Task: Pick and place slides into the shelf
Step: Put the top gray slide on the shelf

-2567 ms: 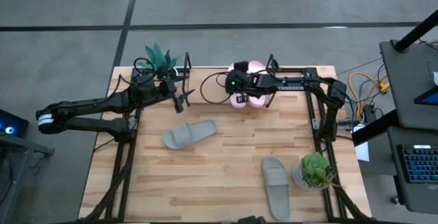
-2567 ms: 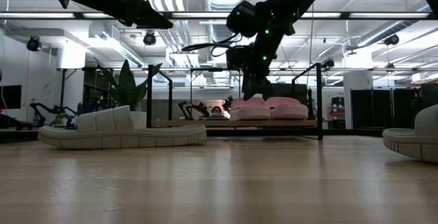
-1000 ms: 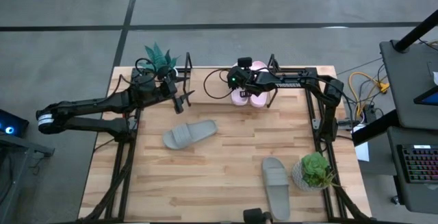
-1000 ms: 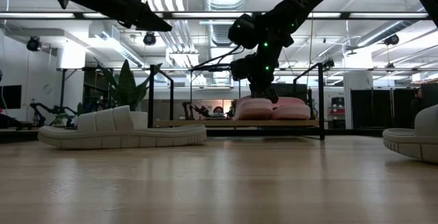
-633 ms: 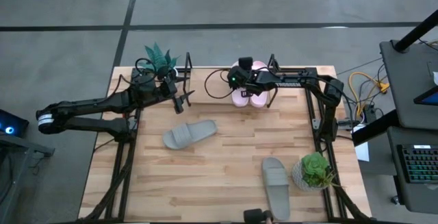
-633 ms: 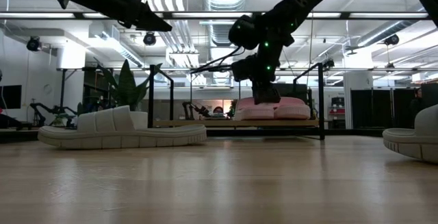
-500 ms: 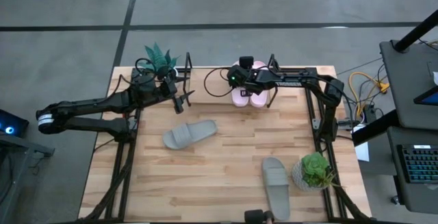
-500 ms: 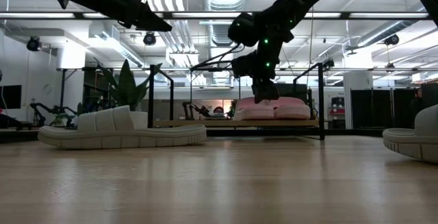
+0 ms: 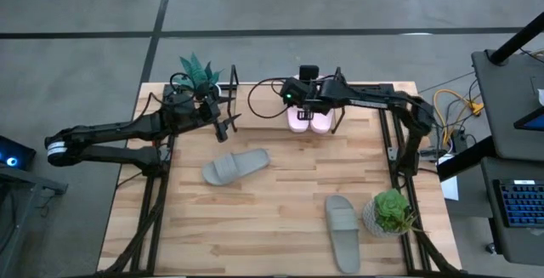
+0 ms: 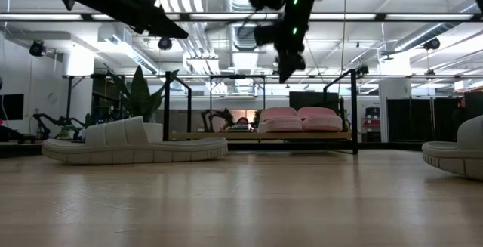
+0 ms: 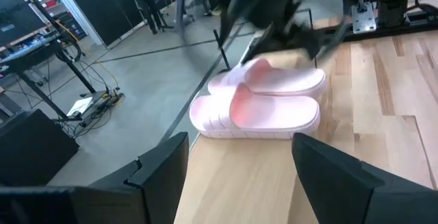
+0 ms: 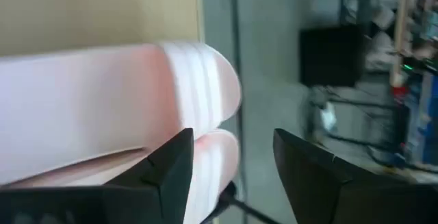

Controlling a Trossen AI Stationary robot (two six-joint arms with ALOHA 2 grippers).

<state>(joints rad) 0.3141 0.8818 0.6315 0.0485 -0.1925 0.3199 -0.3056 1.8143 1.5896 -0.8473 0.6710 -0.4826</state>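
Above pink slides (image 9: 308, 118), right claw (image 10: 287, 69) has lifted (open).

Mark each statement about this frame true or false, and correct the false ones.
1. Both pink slides sit side by side on the shelf. True.
2. The right gripper grips a pink slide. False: it is open, above them.
3. Two grey-green slides lie on the table. True.
4. The left gripper holds a grey-green slide. False: it is open and empty.
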